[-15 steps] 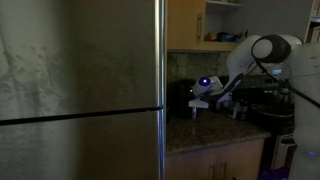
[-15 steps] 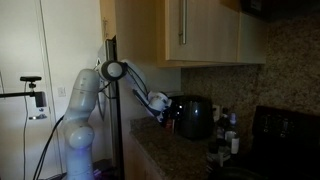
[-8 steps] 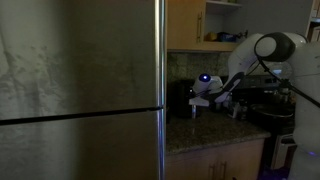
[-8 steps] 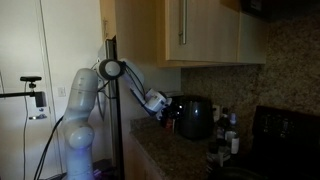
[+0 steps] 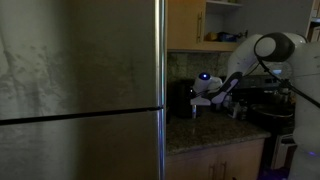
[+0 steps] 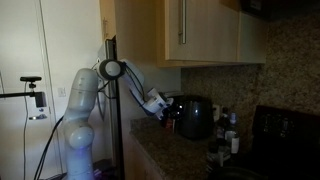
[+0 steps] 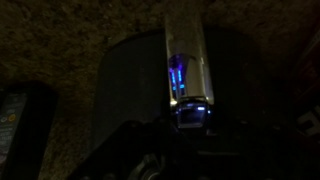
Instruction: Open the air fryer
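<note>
The air fryer (image 5: 180, 98) is a small black box on the granite counter, seen in both exterior views (image 6: 195, 117). My gripper (image 5: 197, 104) is at its front, level with the handle (image 6: 168, 112). In the wrist view the fryer's dark rounded body (image 7: 130, 80) fills the middle. Its silver handle strip (image 7: 185, 55), lit by blue reflections, runs down into my gripper (image 7: 190, 112). The jaws look shut on that handle, though the fingers are very dark. The fryer looks closed.
A huge steel fridge (image 5: 80, 90) fills one side. Wooden wall cabinets (image 6: 190, 30) hang above the counter (image 5: 215, 132). Bottles and dark appliances (image 6: 226, 138) crowd the counter beside a black stove (image 6: 288, 128). A dark flat object (image 7: 15, 112) lies beside the fryer.
The jaws have gone from open to shut around the handle. The arm has hardly moved, and the fryer has not moved.
</note>
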Controlling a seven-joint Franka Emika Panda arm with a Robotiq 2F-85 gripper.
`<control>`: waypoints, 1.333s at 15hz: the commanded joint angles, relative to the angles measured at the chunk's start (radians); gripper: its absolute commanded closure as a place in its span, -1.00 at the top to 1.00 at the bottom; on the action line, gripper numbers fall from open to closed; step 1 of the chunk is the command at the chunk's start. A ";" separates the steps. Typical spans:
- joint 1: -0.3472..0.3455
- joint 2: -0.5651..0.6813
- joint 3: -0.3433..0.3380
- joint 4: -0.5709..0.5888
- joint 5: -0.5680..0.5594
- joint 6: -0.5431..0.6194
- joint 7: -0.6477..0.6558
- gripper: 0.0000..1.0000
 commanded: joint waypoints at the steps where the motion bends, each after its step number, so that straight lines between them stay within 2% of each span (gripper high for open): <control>1: -0.064 0.056 0.002 -0.017 0.134 -0.059 -0.161 -0.74; 5: -0.100 0.065 0.059 -0.034 0.350 -0.076 -0.375 -0.74; 8: -0.146 0.049 0.135 -0.047 0.531 -0.150 -0.560 -0.74; 9: -0.103 0.037 0.100 -0.049 0.625 -0.178 -0.645 -0.74; 11: -0.084 0.007 0.096 -0.045 0.750 -0.264 -0.767 -0.74; 13: -0.059 -0.037 0.066 -0.040 0.782 -0.400 -0.819 -0.74; 15: -0.053 -0.067 0.051 -0.034 0.766 -0.522 -0.842 -0.74; 17: -0.054 -0.075 0.043 -0.033 0.739 -0.559 -0.831 -0.74; 20: -0.058 -0.070 0.051 -0.051 0.762 -0.514 -0.835 -0.74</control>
